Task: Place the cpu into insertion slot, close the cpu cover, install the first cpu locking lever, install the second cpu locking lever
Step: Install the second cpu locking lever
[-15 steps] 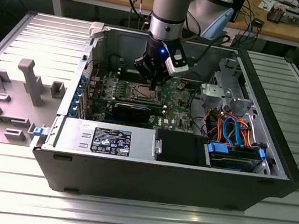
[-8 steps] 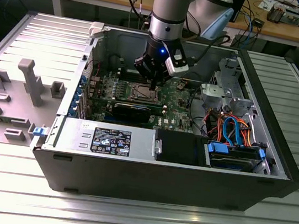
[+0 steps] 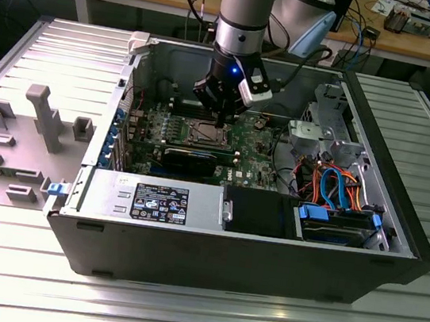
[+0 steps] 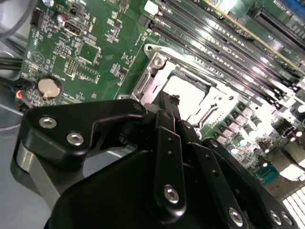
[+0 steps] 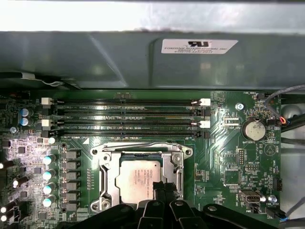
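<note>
The open computer case lies on its side on the ribbed metal surface, with its walls standing up on all sides of the green motherboard. The arm comes straight down into the case from above; the case's rear wall is just behind it, and a drive cage with orange and blue cables stands well apart toward the exterior view's right. A long black expansion card lies just in front of the socket, and the memory slots run between the socket and the rear wall.

The hand hangs low over the insertion slot, at its side toward the exterior view's right. In the second wrist view the fingers lie close together, their dark tips drawn nearly to a point right at the socket's edge; nothing shows gripped between them, and whether they touch the frame cannot be told.

The cpu sits flat inside the insertion slot, its silvery top showing through the cut-out. The cpu cover lies down around it as a bright metal frame. A thin wire lever runs along the socket's side nearest the memory slots
</note>
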You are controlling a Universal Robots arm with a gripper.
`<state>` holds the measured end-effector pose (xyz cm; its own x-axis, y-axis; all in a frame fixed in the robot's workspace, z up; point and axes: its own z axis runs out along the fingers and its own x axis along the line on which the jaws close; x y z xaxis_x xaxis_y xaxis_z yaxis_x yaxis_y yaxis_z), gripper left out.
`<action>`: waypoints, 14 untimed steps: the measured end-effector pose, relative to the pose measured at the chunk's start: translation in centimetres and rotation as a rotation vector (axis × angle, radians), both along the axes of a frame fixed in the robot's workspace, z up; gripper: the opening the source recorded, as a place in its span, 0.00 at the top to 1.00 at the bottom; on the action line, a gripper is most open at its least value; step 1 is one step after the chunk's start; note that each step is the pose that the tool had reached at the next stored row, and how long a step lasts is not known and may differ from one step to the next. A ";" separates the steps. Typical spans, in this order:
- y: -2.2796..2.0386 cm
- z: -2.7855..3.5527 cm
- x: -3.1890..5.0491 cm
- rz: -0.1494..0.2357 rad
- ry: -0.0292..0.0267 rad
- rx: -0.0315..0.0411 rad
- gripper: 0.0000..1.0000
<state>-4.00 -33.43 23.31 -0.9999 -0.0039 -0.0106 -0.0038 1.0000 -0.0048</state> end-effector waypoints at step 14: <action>-1.61 0.07 -0.01 0.000 0.0000 -0.0041 0.89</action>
